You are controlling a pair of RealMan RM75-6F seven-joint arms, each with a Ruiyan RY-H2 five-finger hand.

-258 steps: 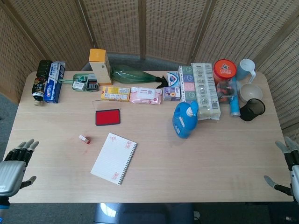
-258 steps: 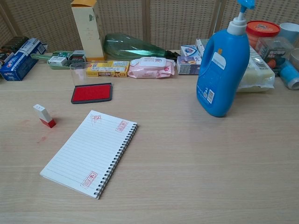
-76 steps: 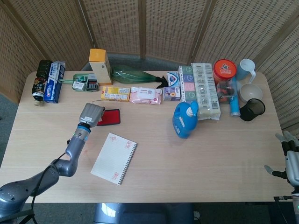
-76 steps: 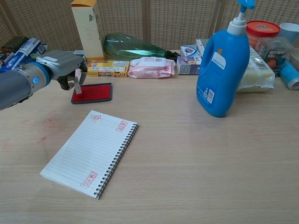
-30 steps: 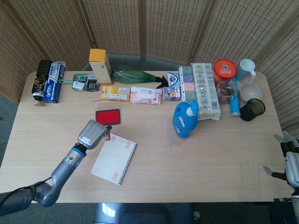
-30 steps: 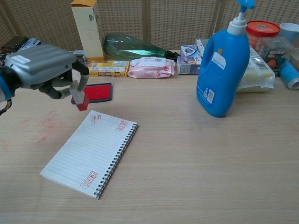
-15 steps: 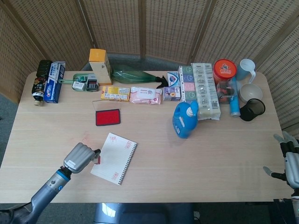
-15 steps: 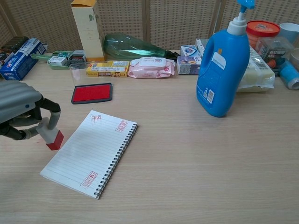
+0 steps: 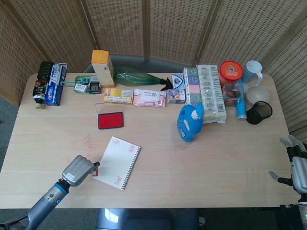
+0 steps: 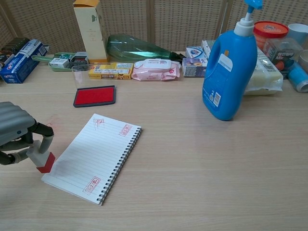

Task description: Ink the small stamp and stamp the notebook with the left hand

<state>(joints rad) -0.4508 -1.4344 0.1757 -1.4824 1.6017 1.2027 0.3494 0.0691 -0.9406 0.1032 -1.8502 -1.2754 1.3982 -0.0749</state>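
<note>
My left hand grips the small stamp, white with a red base, red end down. The stamp hangs just off the notebook's near left edge, close above the table. The spiral notebook lies open on the table with three red stamp marks on its lined page. The red ink pad sits beyond the notebook with its clear lid standing up. My right hand shows at the far right edge of the head view, fingers spread, holding nothing.
A blue detergent bottle stands right of the notebook. Along the back run boxes, a tall carton, a green bottle, wipes, cups and a red-lidded jar. Faint red smudges mark the table left of the notebook.
My left hand has carried the stamp from the ink pad back toward me, along the notebook's left side to its near left edge, and lowered it. The right hand stays put.
</note>
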